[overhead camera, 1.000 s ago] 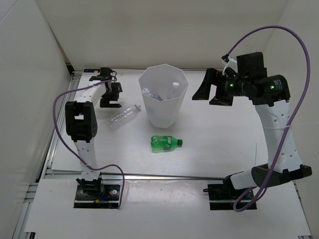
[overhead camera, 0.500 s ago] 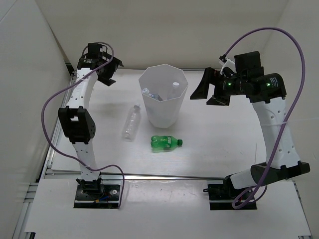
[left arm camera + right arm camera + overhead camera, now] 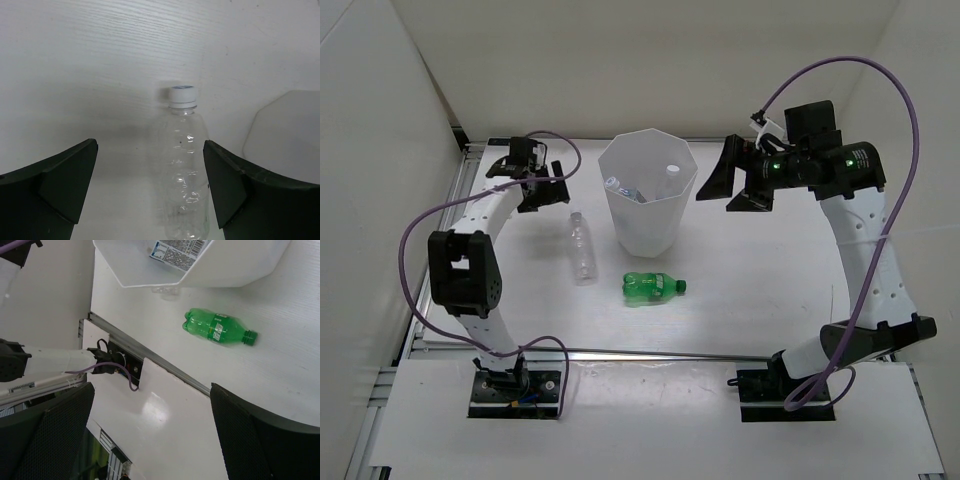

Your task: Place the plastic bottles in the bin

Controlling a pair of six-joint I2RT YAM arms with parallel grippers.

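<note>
Top view. Bin (image 3: 646, 228) stands upright at the far middle of the table (image 3: 760, 290). 2 bottles show inside it: a labelled bottle (image 3: 619, 187) by the left wall and a capped bottle (image 3: 670, 174) toward the right wall. Whether more lie under them, cannot tell.

2 bottles lie on the table outside the bin. Clear bottle (image 3: 582, 248) is on its side just left of the bin, apart from it, with its white cap (image 3: 575, 215) toward the far edge. Green bottle (image 3: 651, 287) is on its side near the front of the bin, apart from it, cap end pointing right.

Left gripper (image 3: 546, 196): jaws wide apart, holding nothing. In the top view it sits near the clear bottle's cap end. In the left wrist view the bottle's body runs between the 2 fingers (image 3: 62, 182), with bare table on each side; no contact seen.

Right gripper (image 3: 732, 188): jaws wide apart, empty, raised to the right of the bin's rim and not touching it. The right wrist view shows the green bottle and the bin's wall below, with a printed label seen through the bin's open top.
</note>
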